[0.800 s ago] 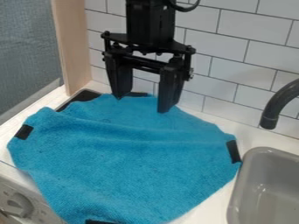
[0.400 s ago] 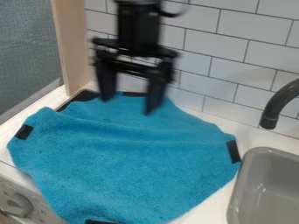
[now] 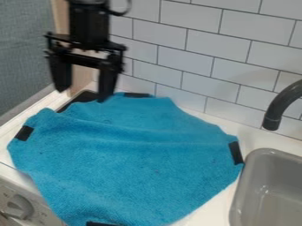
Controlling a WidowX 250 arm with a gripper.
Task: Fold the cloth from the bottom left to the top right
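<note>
Cloth (image 3: 130,163): blue, spread in a rough diamond on the counter (image 3: 254,137), right patch (image 3: 236,152) just beside the sink (image 3: 259,176). Low ridges across it; requested fold not made.
Gripper (image 3: 82,95): open, fingers (image 3: 107,84) well spread, nothing between them. Hangs by the cloth's back edge, well apart from the sink.
Key relation: bottom-left edge lies toward the camera from the gripper. It slants from the left patch (image 3: 24,133), farthest from the sink, to the bottom patch (image 3: 100,224), nearer the camera than the sink's back rim.
Nearest grab: left patch looks closer to the gripper than the bottom one.
Next move, judged: come toward the camera on the side away from the sink, lower, pinch that edge, carry it back and sinkward.
Risk: soft fabric may slip or bunch; a shallow pinch could drag the whole cloth toward the sink.
</note>
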